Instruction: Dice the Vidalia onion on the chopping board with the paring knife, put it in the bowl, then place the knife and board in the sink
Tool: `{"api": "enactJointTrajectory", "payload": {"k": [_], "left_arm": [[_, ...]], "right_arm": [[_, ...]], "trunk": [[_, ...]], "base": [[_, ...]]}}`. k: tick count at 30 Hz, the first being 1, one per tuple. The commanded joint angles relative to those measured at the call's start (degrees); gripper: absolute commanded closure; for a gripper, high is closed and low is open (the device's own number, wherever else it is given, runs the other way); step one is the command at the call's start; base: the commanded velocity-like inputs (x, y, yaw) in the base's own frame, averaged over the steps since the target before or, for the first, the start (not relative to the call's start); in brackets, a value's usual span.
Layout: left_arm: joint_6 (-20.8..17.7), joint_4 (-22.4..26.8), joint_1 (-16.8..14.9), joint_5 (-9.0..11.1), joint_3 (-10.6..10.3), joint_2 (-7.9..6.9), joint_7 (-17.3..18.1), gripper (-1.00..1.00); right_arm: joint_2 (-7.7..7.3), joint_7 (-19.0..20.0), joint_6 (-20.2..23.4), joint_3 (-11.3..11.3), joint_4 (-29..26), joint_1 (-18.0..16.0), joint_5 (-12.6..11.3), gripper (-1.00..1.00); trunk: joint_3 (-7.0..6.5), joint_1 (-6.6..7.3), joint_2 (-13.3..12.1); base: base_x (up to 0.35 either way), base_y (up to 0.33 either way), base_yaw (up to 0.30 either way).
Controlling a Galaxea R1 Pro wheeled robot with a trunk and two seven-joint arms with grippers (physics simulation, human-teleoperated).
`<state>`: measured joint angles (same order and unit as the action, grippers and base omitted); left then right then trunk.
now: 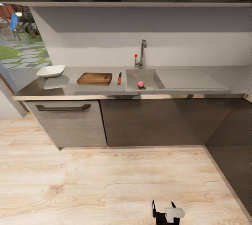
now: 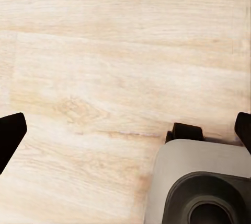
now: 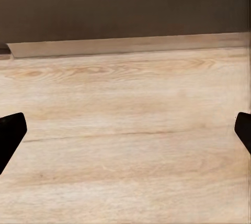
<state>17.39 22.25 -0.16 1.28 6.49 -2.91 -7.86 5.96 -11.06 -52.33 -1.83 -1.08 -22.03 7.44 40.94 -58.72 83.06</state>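
Ahead, the long grey bench (image 1: 196,93) runs left to right across the head view, above dark cabinets (image 1: 154,121). The sink (image 1: 132,82) is sunk into it right of middle, its tap (image 1: 142,53) rising at the far edge, and the Vidalia onion (image 1: 140,84) sits in the basin toward its near side. Just left of the sink lies the paring knife (image 1: 119,78), long axis running near to far; which end is the blade I cannot tell. Left of the knife, close but apart, the chopping board (image 1: 95,78) lies flat with its long axis left to right. Further left, the white bowl (image 1: 51,71) stands near the bench's left end. At the near edge of the head view, a claw (image 1: 163,204) shows two dark fingers spread apart over the wooden floor (image 1: 105,183). Both wrist views show dark fingertips at opposite edges: the left claw (image 2: 125,135) and the right claw (image 3: 125,132) are wide open, holding nothing.
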Motion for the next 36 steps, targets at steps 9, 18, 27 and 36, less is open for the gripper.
{"api": "enactJointTrajectory", "payload": {"k": [9,18,27,36], "left_arm": [[0.19,-0.01,-0.02,0.13,0.10,0.01,-0.05,-1.00],[0.19,-0.01,-0.02,0.13,0.10,0.01,-0.05,-1.00],[0.20,-0.01,-0.02,0.13,0.16,0.01,-0.05,-1.00],[0.27,-0.01,-0.02,0.13,0.10,0.01,-0.05,-1.00]], "right_arm": [[0.01,-0.46,-0.06,-0.19,0.03,-0.03,0.60,-1.00],[0.01,-0.46,-0.06,-0.19,0.03,-0.03,0.56,-1.00],[0.04,-0.46,-0.01,-0.19,0.03,-0.03,0.59,-1.00],[0.02,-0.46,0.38,-0.19,0.03,-0.03,0.58,-1.00]], "trunk": [[-0.76,-0.01,0.02],[-1.55,-0.01,0.02],[-2.12,-0.01,0.02],[-2.14,-0.01,0.02]], "base": [[0.163,-0.309,0.000],[0.184,-0.291,0.024],[0.249,-0.155,0.048],[0.018,-0.008,0.001]]}}
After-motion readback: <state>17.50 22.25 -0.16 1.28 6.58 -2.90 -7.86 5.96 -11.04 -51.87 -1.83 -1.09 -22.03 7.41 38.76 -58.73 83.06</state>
